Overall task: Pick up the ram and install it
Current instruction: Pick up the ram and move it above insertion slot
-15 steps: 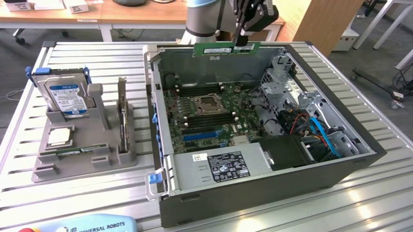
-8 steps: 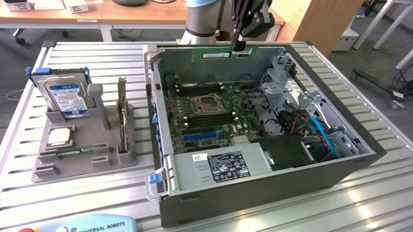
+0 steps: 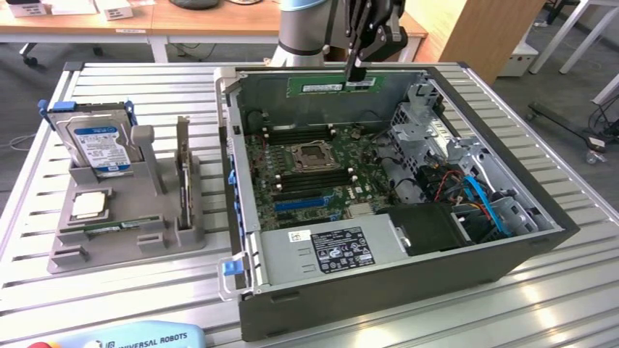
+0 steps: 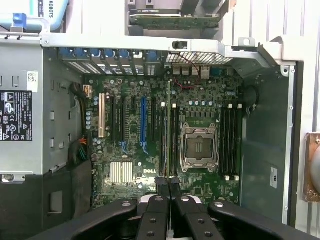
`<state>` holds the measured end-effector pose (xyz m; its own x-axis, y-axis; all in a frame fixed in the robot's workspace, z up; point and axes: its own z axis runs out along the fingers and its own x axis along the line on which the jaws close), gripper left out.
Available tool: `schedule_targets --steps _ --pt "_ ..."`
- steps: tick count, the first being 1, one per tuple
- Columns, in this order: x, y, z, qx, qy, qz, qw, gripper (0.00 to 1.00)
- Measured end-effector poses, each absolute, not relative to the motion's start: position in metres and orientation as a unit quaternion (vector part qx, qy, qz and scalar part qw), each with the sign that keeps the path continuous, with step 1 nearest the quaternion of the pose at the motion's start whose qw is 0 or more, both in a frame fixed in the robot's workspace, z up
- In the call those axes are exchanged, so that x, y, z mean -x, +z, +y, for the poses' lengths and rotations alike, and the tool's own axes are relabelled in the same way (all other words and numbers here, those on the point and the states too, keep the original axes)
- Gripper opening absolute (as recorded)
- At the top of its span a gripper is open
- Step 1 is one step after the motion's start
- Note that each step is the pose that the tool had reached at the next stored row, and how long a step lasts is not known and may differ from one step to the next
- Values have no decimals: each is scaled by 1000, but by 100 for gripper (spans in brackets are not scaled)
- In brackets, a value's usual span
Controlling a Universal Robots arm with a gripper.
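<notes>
One ram (image 3: 320,86) is being held level, long edge horizontal, pinched near its middle by the one gripper (image 3: 356,75). The jaws are being kept narrow, closed onto the thin board with a finger on each face. The ram is being carried in the air over the open computer case (image 3: 387,290). In the exterior view it is seen against the case's far wall, well apart from the motherboard (image 3: 290,181) below.

In the wrist view the gripper (image 4: 168,182) is being pointed straight down at the motherboard (image 4: 135,125), the two fingers (image 4: 161,182) drawn close together. One processor socket (image 4: 197,147) is being shown there, open and bare. Two banks of memory slots (image 4: 231,140) are being shown, one on each side of the socket; the fingertips are lined up over the bank nearer the blue expansion slot. The slots in each bank cannot be counted with certainty.

One power supply (image 3: 329,250) with white labels is being housed at the case's near end.

On the exterior view's left, one grey holder (image 3: 126,243) is being used as a rack on the slatted table (image 3: 58,290). One hard drive (image 3: 97,141) is being stood upright in it, one square processor chip (image 3: 87,205) is being laid flat, and one second green stick (image 3: 116,228) is being laid flat just in front of the chip. One teach pendant (image 3: 145,337) is being rested at the table's near edge.
</notes>
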<state>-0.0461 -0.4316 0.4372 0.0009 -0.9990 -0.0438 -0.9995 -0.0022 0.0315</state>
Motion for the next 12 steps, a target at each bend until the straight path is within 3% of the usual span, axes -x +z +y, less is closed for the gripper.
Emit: schedule_targets --steps 12 --pt "46 432 -422 707 28 706 7 12"
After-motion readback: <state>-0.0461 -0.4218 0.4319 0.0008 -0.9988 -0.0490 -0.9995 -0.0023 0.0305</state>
